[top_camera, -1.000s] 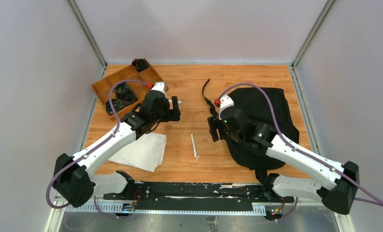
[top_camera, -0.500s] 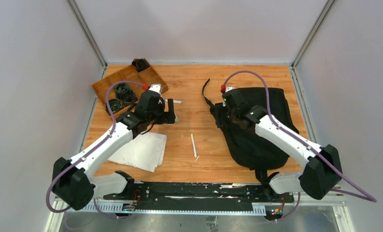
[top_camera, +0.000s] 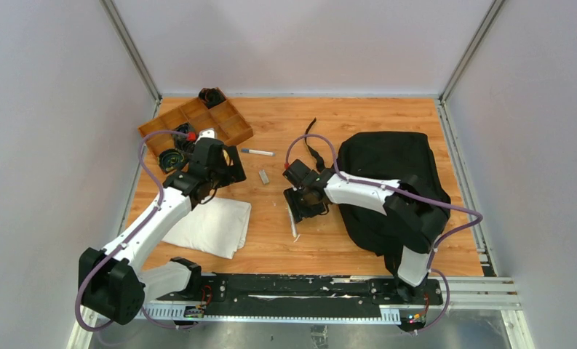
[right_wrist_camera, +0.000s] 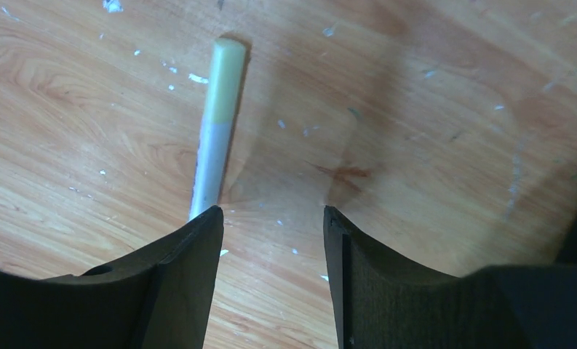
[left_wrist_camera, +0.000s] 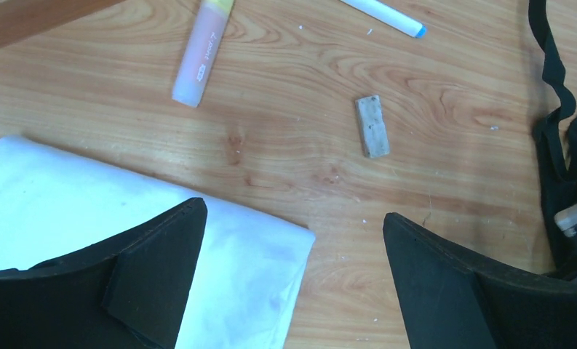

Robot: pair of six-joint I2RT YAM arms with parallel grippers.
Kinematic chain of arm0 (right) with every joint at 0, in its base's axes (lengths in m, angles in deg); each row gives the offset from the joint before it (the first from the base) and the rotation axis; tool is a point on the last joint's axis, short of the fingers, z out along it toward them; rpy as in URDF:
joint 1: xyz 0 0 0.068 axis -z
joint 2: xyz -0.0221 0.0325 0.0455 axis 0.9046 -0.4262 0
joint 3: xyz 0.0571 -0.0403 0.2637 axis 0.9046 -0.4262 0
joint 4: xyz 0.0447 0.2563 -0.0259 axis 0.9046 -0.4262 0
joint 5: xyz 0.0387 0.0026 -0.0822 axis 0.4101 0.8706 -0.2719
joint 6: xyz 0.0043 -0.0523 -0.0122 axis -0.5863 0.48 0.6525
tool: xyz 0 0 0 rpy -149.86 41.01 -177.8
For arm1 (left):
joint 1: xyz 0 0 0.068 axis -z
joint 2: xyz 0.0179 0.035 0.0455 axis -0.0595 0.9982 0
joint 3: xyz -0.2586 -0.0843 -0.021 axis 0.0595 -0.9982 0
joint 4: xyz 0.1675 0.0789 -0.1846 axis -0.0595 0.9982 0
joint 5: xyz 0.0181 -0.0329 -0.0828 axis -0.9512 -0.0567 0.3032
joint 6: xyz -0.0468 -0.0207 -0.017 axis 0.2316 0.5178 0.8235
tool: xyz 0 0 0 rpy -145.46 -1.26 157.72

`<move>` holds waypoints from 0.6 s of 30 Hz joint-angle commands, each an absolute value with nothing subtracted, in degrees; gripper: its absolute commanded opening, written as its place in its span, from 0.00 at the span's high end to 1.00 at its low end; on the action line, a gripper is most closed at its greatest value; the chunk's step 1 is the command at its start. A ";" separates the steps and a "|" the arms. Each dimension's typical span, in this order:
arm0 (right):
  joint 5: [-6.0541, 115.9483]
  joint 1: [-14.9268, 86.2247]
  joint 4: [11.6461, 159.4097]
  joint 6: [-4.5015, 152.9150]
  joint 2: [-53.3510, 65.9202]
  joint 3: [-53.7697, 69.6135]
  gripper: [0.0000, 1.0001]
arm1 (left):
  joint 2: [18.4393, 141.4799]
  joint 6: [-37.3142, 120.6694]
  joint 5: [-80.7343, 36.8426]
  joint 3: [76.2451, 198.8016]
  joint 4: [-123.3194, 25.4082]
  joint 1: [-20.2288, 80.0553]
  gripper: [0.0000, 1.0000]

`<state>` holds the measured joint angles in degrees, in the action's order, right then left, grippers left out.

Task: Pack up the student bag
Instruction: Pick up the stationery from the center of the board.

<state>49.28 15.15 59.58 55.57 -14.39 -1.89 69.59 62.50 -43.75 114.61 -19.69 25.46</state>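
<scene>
Lying flat, student bag (top_camera: 387, 154) runs near-to-far; left pincer (left_wrist_camera: 292, 214) and right pincer (right_wrist_camera: 272, 211) spread

The pen (right_wrist_camera: 216, 123) has its lower end tucked behind a finger of the right gripper (right_wrist_camera: 271, 212). The left wrist cam crops the blue-capped marker (left_wrist_camera: 387, 16) at the top edge, and the highlighter (left_wrist_camera: 201, 54) print is too blurry to read.

The top view looks down on the whole table (top_camera: 358, 116) from above the arm bases. Both wrist views face downward, close; top and left wrist share the white cloth (left_wrist_camera: 89, 211).
</scene>
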 commanded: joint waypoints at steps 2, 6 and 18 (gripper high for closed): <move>47.48 11.26 60.01 52.06 -16.16 0.25 0.43 | 68.36 64.85 -42.25 113.88 -20.86 24.07 0.00; 46.38 10.12 60.33 50.82 -16.76 0.38 0.43 | 68.67 65.10 -41.39 113.78 -21.45 24.07 0.00; 41.81 8.97 61.56 45.62 -13.45 -0.33 0.42 | 68.20 64.64 -40.25 113.46 -22.21 24.07 0.00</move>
<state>44.04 10.19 60.32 49.23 -15.20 -1.34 69.24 64.47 -40.67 114.17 -20.22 24.21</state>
